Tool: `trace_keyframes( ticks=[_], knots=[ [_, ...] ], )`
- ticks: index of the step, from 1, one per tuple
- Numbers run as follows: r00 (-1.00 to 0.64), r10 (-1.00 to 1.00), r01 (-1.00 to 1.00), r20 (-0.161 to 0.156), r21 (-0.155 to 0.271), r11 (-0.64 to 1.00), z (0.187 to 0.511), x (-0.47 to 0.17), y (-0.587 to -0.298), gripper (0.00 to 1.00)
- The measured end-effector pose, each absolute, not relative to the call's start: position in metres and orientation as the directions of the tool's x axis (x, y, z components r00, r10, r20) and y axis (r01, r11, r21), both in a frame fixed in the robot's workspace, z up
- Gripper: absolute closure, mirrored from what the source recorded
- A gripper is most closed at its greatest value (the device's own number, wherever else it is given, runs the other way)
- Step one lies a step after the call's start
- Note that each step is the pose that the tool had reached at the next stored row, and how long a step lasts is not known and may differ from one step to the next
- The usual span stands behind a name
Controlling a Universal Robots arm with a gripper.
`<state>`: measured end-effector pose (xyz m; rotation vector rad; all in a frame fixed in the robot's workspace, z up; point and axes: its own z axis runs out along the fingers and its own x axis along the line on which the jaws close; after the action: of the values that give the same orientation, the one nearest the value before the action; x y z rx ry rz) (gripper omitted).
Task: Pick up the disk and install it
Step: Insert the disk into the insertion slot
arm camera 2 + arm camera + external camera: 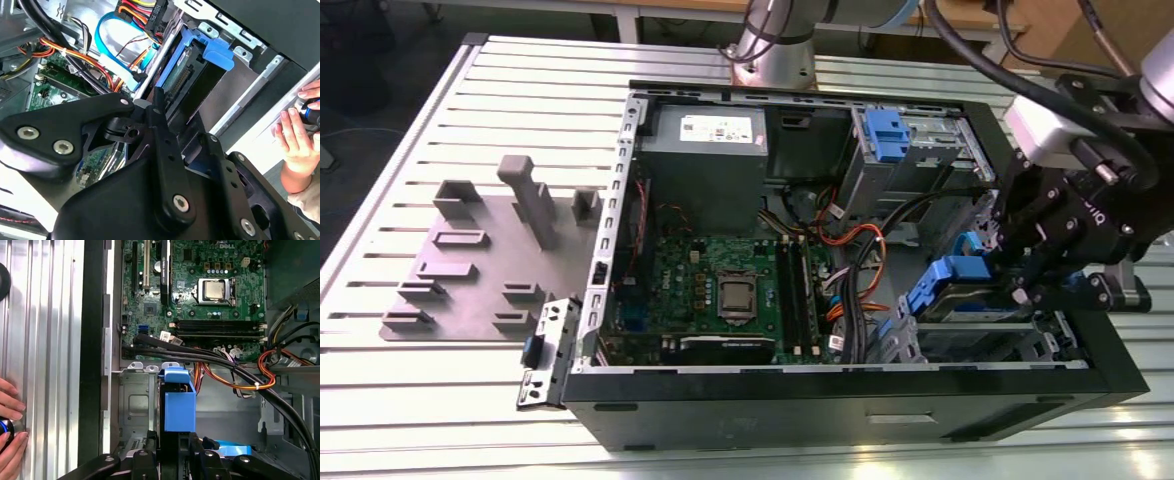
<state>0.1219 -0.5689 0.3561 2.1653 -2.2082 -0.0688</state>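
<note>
Tight bay (987, 345), the exterior view's right
I'm seeing cables (215, 362) crowding near my gripper (175, 447); the table (50, 315) is lying open outside.

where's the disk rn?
On the exterior view's right, the disk is in the drive bay of the computer case, right of the orange cables, clamped between the jaws of the gripper.

Looks like a robotics lab or test workshop — going by the ribbed aluminium table (454, 420), the robot arm's base (771, 50) standing on it, a grey fixture plate (467, 270) with blocks, an opened computer case (854, 405) — and a person's hand (10, 440) resting on the table.
</note>
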Motion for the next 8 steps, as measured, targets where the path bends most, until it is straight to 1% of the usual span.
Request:
trace_keyframes(
  ticks=[8],
  knots=[
    [-0.019,-1.0,-0.998,0.004,0.066,0.02,0.3453,0.1219,-0.5694,0.65]
  ],
)
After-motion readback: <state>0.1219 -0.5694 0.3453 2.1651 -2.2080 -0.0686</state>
